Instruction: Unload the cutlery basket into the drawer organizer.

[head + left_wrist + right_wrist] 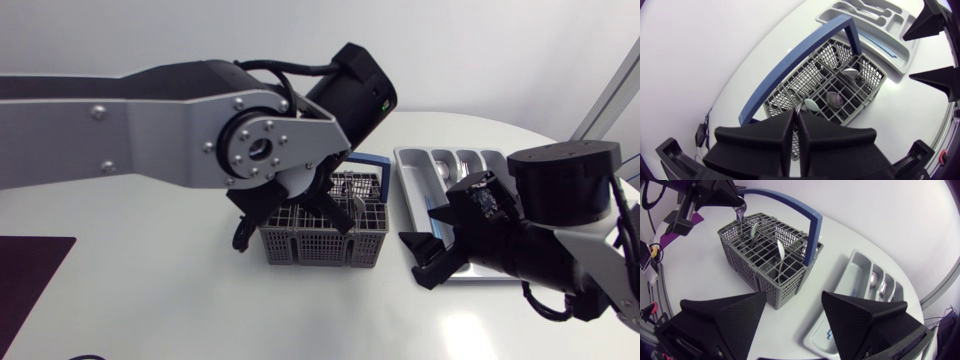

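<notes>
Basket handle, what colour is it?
The handle is blue; the right wrist view shows it best.

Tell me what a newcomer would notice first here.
The bulky left arm stretches in from the side, and the left end effector is shut on a spoon at a corner of the blue-handled grey cutlery basket. Right of the basket lies the drawer organizer, with the right end effector open beside it.

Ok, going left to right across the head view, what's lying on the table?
A dark mat → cutlery basket → drawer organizer. The left gripper overlaps the basket and the right gripper overlaps the organizer, so both are left out of the order.
</notes>
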